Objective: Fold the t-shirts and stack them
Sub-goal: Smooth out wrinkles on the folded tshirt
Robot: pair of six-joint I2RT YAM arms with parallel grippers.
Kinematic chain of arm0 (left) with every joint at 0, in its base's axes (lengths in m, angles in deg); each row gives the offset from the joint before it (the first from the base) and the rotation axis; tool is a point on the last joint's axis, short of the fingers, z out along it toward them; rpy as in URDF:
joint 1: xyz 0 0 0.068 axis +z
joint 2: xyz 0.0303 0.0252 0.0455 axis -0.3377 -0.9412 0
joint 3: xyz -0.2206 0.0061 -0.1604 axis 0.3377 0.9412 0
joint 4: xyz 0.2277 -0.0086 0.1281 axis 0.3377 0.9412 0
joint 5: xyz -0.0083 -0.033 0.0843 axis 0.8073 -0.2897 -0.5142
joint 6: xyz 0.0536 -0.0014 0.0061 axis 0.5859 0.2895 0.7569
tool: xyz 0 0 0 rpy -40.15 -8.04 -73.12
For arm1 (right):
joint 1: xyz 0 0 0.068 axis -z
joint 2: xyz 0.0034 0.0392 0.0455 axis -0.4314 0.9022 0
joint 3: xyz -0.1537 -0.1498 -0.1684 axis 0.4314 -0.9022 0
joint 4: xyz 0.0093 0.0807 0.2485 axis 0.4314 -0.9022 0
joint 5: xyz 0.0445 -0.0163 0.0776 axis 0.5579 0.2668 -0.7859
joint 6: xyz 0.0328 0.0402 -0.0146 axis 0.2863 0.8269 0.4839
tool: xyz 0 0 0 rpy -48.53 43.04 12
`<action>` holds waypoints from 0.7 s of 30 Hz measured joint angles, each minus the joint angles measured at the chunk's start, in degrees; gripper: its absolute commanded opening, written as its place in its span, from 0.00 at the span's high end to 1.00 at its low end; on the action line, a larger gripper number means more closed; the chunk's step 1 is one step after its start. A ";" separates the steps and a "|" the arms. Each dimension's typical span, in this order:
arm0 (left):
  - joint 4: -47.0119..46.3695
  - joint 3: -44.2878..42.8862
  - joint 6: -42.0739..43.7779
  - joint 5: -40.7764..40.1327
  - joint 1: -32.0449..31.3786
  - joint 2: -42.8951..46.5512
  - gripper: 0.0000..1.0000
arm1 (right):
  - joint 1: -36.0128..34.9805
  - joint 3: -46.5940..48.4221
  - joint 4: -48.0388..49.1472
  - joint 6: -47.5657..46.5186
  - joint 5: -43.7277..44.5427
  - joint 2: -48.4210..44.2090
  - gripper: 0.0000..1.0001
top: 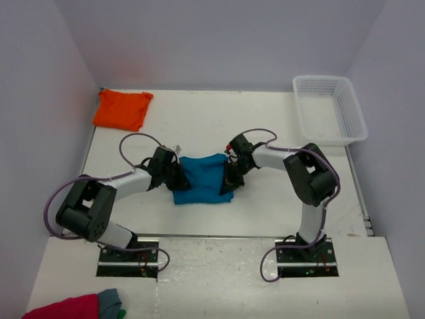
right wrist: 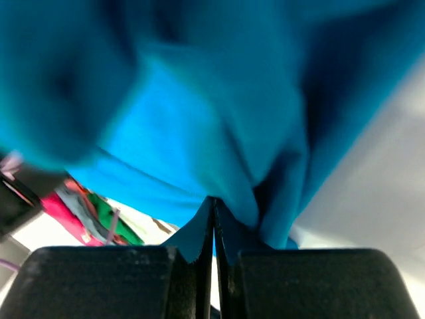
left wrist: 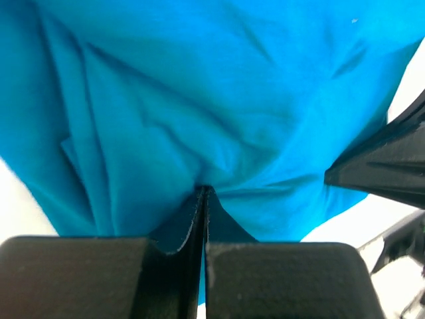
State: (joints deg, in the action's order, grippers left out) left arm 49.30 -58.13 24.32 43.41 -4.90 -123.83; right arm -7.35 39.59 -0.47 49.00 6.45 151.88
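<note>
From above, the teal-blue t-shirt [top: 202,178] sits between my left fingers [top: 178,175] and my right fingers [top: 230,179], with each pair at one side edge of it. The orange t-shirt [top: 121,109] lies folded at the far left corner of the counter [top: 199,126], well apart beyond my left fingers. In my left wrist view, the left fingers [left wrist: 198,216] are clenched on a pinch of the teal cloth, which spreads wrinkled ahead of the tips. In my right wrist view, the right fingers [right wrist: 208,229] are clamped on a fold of the same tee, which is blurred and bunched just ahead of the tips.
</note>
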 measured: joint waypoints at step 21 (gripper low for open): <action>15.85 -1.14 2.27 -4.46 -2.38 31.95 0.73 | -23.58 -17.73 -2.56 5.64 33.31 -40.61 0.21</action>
State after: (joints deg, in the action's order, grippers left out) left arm 65.14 -59.27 26.59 38.96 -7.29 -91.88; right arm -30.93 21.87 -3.03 54.64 39.76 111.27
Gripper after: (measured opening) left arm 0.210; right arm 0.783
